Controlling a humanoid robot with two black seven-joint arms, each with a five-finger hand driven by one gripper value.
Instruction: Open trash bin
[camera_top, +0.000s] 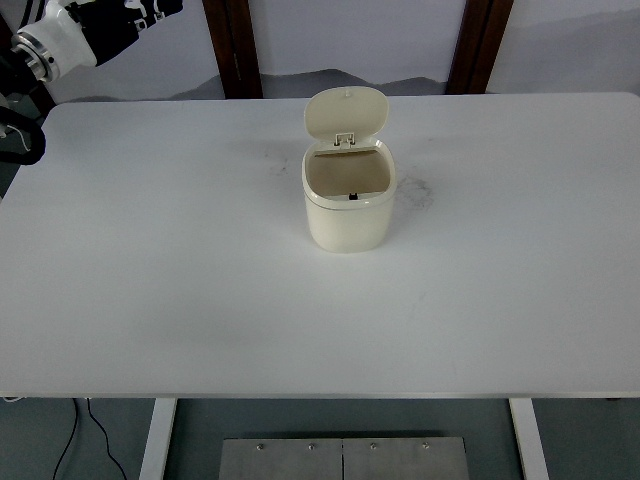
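A small cream trash bin (346, 218) stands upright near the middle of the white table (200, 300). Its hinged lid (346, 112) is flipped up at the back, and the inside (348, 175) is exposed. My left hand (150, 10) is at the top left corner, raised and far from the bin, partly cut off by the picture's edge. What shows of its fingers is stretched out and holds nothing. The right arm is out of view.
Two dark wooden posts (232, 45) (478, 45) stand behind the table's far edge. A faint grey smudge (416, 190) marks the tabletop just right of the bin. The black left arm (20, 110) hangs over the table's left corner.
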